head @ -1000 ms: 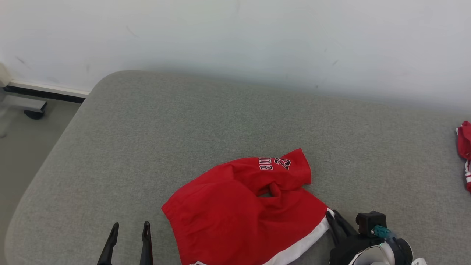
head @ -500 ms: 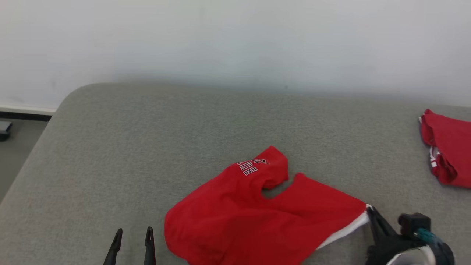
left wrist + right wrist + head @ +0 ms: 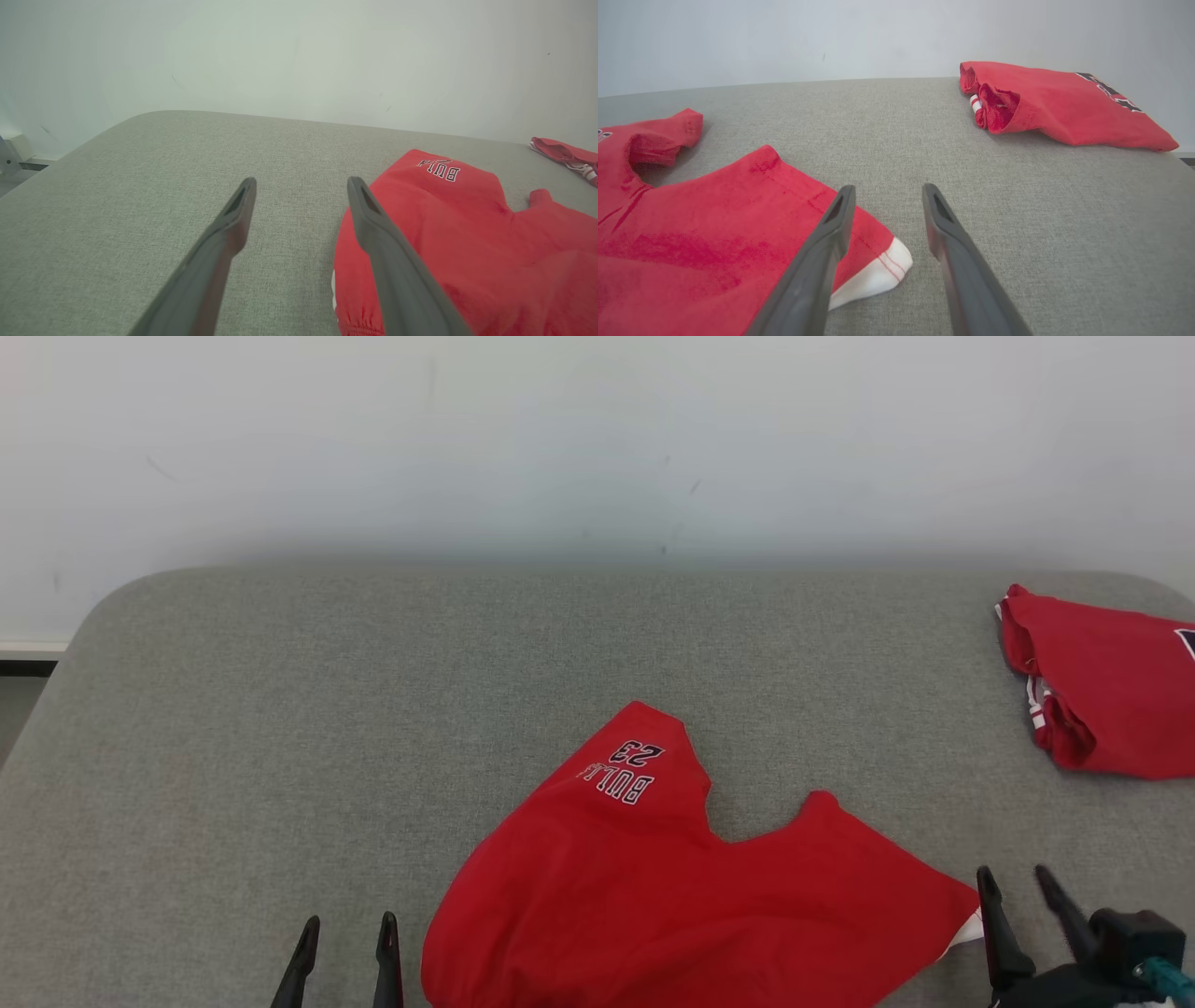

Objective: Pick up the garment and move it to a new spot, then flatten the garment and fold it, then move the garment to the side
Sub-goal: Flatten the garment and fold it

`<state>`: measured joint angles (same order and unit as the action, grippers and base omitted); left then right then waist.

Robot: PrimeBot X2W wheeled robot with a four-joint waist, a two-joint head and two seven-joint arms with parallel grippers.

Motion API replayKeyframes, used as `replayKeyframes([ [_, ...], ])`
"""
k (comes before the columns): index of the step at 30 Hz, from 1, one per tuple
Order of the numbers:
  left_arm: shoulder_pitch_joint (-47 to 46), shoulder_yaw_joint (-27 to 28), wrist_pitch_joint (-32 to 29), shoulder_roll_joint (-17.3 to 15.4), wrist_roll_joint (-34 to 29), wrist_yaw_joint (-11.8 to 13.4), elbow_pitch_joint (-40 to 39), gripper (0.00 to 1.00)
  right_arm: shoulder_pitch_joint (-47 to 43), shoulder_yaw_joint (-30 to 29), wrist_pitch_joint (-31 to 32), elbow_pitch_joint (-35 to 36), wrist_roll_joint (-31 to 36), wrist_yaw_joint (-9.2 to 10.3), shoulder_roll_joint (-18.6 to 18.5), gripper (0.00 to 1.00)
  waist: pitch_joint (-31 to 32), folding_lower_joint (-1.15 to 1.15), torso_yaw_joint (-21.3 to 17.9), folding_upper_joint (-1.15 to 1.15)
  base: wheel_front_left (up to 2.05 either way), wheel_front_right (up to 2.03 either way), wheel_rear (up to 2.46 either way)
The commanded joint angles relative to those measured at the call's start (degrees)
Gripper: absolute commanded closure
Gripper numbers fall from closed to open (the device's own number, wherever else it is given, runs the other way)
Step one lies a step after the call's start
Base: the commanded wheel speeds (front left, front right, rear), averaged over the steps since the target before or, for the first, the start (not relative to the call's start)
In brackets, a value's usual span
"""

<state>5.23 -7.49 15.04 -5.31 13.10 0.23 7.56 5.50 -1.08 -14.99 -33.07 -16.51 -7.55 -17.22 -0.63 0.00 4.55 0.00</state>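
The garment (image 3: 672, 896), a pair of red shorts with white lettering and a white-trimmed hem, lies spread on the grey padded surface (image 3: 373, 709). It also appears in the left wrist view (image 3: 467, 242) and the right wrist view (image 3: 691, 224). My right gripper (image 3: 1012, 875) is open just right of the garment's right leg hem, with nothing between its fingers (image 3: 888, 190); the white hem corner lies beside its left finger. My left gripper (image 3: 348, 924) stands open left of the waistband, over bare surface (image 3: 301, 186).
A second red garment (image 3: 1111, 700) lies bunched at the surface's far right (image 3: 1055, 102), near the wall. The surface's rounded left edge drops to the floor (image 3: 14, 709). A pale wall runs along the back.
The head camera has panned right. My right gripper pulled the garment's right leg outward, flattening it, then opened and let go of the hem. The left gripper stayed open.
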Motion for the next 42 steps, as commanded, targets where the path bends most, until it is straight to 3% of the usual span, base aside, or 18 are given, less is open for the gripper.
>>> replayKeyframes([
  [1,-0.40,0.17,0.17,0.32,-0.56,-0.18,0.17,0.00,-0.67,-0.69,-0.21,2.17,0.96,0.17,0.08,0.00,0.13,0.00,-0.10,0.00,0.00,0.00,0.00],
  [9,-0.23,0.74,0.17,0.75,-1.29,-0.89,0.11,0.00,-0.47,0.52,3.36,13.37,3.18,0.17,1.94,0.00,1.00,0.00,1.34,0.00,0.00,0.00,0.00],
  [15,-0.93,0.50,0.17,1.04,-1.88,-1.48,0.17,0.00,4.95,7.19,7.39,12.71,2.40,0.17,2.18,0.00,0.39,0.00,4.42,0.00,0.00,0.00,0.00],
  [22,-2.06,-0.06,0.17,1.64,-1.99,-1.71,0.77,0.00,15.85,14.07,9.49,3.84,1.10,0.17,2.72,0.00,-1.81,0.00,8.59,0.00,0.00,0.00,0.00],
  [28,-3.64,-1.15,0.17,2.12,-1.58,-2.22,1.30,0.00,26.66,18.07,11.58,-9.97,0.09,0.17,1.97,0.00,-4.52,0.00,12.88,0.00,0.00,0.00,0.00],
  [41,-5.73,-1.92,0.17,2.45,-0.59,-2.31,2.07,0.00,36.12,24.63,15.14,-26.54,-2.26,0.17,3.03,0.00,-7.48,0.00,15.29,0.00,0.00,0.00,0.00],
  [42,-5.82,-1.87,0.17,2.46,-0.53,-2.25,2.15,0.00,36.48,25.12,15.62,-27.41,-2.67,0.17,3.19,0.52,-7.51,0.00,15.24,0.00,0.00,0.00,0.00],
])
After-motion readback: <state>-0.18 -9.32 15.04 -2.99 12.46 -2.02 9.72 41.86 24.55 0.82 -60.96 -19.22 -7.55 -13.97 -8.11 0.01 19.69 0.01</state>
